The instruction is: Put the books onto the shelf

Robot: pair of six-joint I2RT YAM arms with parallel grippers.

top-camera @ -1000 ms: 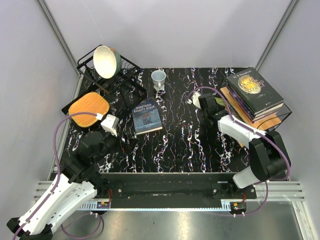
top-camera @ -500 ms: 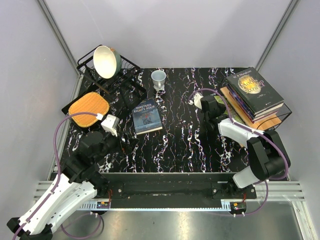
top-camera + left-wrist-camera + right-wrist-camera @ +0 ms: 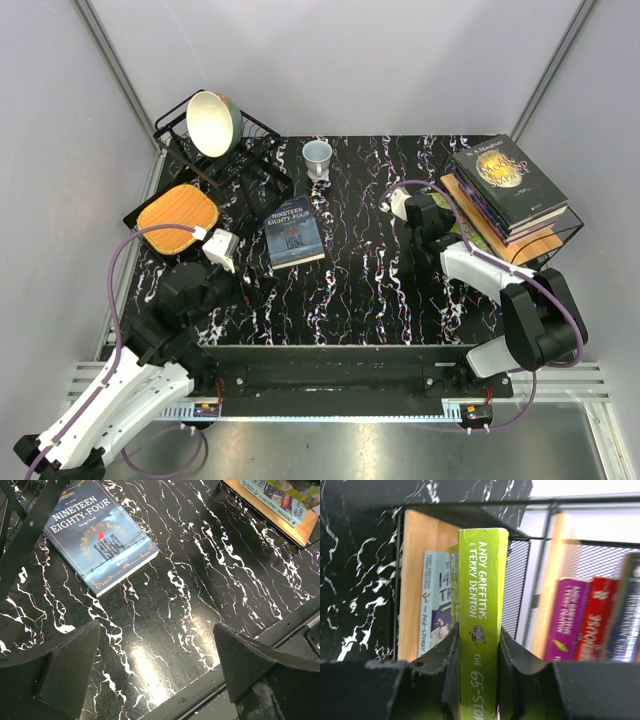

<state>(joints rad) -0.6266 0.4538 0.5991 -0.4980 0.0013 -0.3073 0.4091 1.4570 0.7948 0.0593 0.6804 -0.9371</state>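
The right hand (image 3: pixel 479 647) was clenched on the lime green book (image 3: pixel 479 595), one finger against each cover, as the arm edged rightward over the last second, from out over the black marbled counter (image 3: pixel 360 280) to just beside the shelf (image 3: pixel 540 245). The left hand (image 3: pixel 156 630) had not stirred and hung released, jaws spread wide, above bare counter. We read the shift as the final approach of a delivery: the book had reached the open side of the lower tier, though we could not tell how far in it sat. It lay flat, parallel to the lower board (image 3: pixel 415 550) and just above a light blue paperback (image 3: pixel 436 605) already resting there, its spine turned back toward the wrist camera. Its long axis lay across the line of the fingers, the fore-edge leading, and ran along the board's length. A black book with a gold disc (image 3: pixel 508 175) topped the stack on the upper tier. Nineteen Eighty-Four (image 3: pixel 295 233) remained flat on the counter, well apart from the shelf, cover up, its long axis running near to far with the title at the far end. It was, in our judgement, the one book left to fetch.
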